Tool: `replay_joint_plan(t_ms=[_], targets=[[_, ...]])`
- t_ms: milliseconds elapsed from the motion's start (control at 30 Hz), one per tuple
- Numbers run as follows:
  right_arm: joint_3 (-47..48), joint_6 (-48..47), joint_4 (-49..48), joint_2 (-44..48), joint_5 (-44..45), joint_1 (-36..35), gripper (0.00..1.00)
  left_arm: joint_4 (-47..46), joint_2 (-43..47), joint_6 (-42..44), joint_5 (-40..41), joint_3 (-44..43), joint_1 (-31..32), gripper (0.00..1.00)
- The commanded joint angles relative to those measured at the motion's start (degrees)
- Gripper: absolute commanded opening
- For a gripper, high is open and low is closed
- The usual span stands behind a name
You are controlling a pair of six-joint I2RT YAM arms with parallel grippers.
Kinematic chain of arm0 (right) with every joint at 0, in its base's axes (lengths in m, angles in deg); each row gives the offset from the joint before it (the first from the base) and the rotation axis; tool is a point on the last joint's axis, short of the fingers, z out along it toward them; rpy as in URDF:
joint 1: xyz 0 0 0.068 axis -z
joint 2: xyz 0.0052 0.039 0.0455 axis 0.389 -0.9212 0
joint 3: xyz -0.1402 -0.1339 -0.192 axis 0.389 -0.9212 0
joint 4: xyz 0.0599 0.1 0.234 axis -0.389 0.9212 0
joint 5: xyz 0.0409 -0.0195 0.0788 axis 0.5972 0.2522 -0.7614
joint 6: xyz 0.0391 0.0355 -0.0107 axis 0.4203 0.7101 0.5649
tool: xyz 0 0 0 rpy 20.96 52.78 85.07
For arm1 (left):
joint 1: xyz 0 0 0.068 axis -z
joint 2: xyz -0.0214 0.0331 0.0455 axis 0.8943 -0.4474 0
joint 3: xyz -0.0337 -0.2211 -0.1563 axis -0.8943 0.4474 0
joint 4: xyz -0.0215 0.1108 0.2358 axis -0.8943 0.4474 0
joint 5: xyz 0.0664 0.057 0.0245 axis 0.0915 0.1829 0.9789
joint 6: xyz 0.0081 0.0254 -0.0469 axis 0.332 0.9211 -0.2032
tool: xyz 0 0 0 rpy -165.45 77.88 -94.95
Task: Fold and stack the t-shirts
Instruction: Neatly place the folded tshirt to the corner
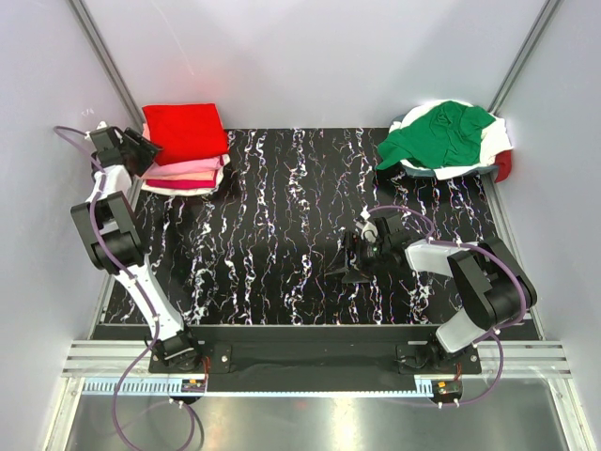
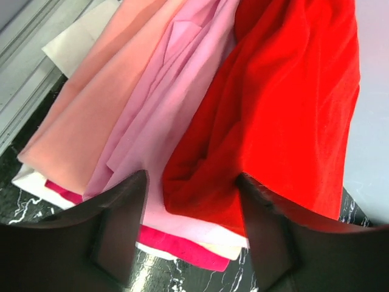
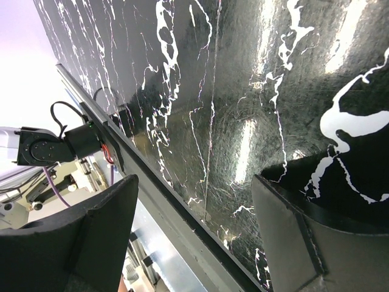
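Here, red t-shirt [image 1: 185, 130] folded atop stack [image 1: 188, 174], green t-shirt [image 1: 441, 136] crumpled, left tool [image 2: 191, 177], right tool [image 3: 194, 181] spread, seemingly empty.

Right gripper [image 3: 194, 204] is just hanging over the table [image 3: 243, 91] with its dark fingers [image 3: 91, 237] spread wide and nothing between them. The tabletop is glossy black with white marble veins. Off past the edge there's a black motor block [image 3: 42, 146] and a purple cable [image 3: 56, 190].
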Motion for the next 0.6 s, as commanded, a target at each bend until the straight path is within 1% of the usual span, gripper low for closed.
replay_joint_plan(t_ms=[0,33,67,167,200,267,367,400,433,533,567], targets=[[-0.09,0.25,-2.35,0.96,-1.17,0.39,0.82,-5.53,-0.09,-1.25,-2.52,0.5,0.01,0.61],[-0.09,0.16,-2.27,0.96,-1.17,0.39,0.82,-5.8,-0.53,-1.43,-2.87,0.5,-0.07,0.57],[-0.09,0.25,-2.35,0.87,-1.09,0.48,0.82,-5.98,-0.62,-1.61,-3.05,0.41,0.1,0.51],[-0.09,0.25,-2.27,0.87,-1.26,0.48,0.82,-5.98,-0.53,-1.87,-3.32,0.41,0.54,0.46],[-0.09,0.25,-2.35,0.78,-1.35,0.56,0.82,-5.98,-0.36,-2.05,-3.66,0.59,0.81,0.43],[-0.09,0.25,-2.44,0.78,-1.26,0.48,0.82,-7.37,-0.18,-2.4,-3.76,0.85,0.89,0.39],[-0.09,0.34,-2.44,0.7,-1.44,0.65,0.82,-8.78,-0.27,-2.93,-4.98,0.68,0.9,0.14],[-0.17,0.34,-2.44,0.7,-1.53,0.65,0.82,-8.7,-0.44,-2.67,-5.6,0.16,0.98,0.08],[-0.18,0.25,-2.53,0.7,-1.53,0.74,0.82,-8.27,-0.97,-2.49,-5.78,-1.5,0.9,0.0],[-0.18,0.25,-2.62,0.69,-1.61,0.65,0.82,-4.94,-2.29,-1.35,-5.87,-5.28,0.37,0.0],[-0.18,0.25,-2.53,0.7,-1.7,0.74,0.82,-3.1,-2.55,-0.56,-5.87,-7.73,0.02,0.0]])
